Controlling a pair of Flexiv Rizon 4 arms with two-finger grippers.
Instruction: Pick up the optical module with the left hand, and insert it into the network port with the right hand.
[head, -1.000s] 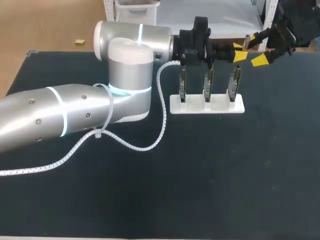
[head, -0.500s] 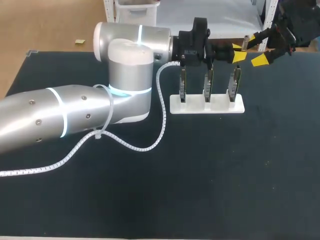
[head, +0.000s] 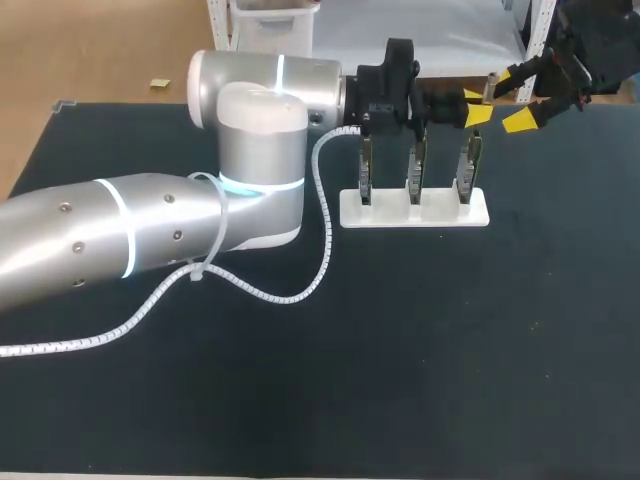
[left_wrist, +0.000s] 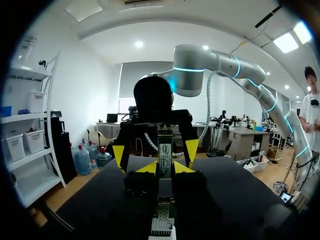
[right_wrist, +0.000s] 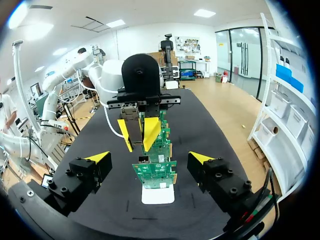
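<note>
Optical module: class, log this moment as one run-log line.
handover pending | left gripper: shut on optical module | right gripper: open, facing it | circuit boards: upright in white stand

A robotics laboratory is indicated. A black-covered table (head: 450, 350) is worked by two silver robot arms, the left arm (head: 120, 235) entering from nine o'clock and the right arm (left_wrist: 215, 60) from two o'clock. Green circuit boards (head: 414, 170) are held upright in a white stand (head: 415, 212) towards one o'clock.

The optical module (left_wrist: 165, 152) bears a label, its print reading "intel".
</note>
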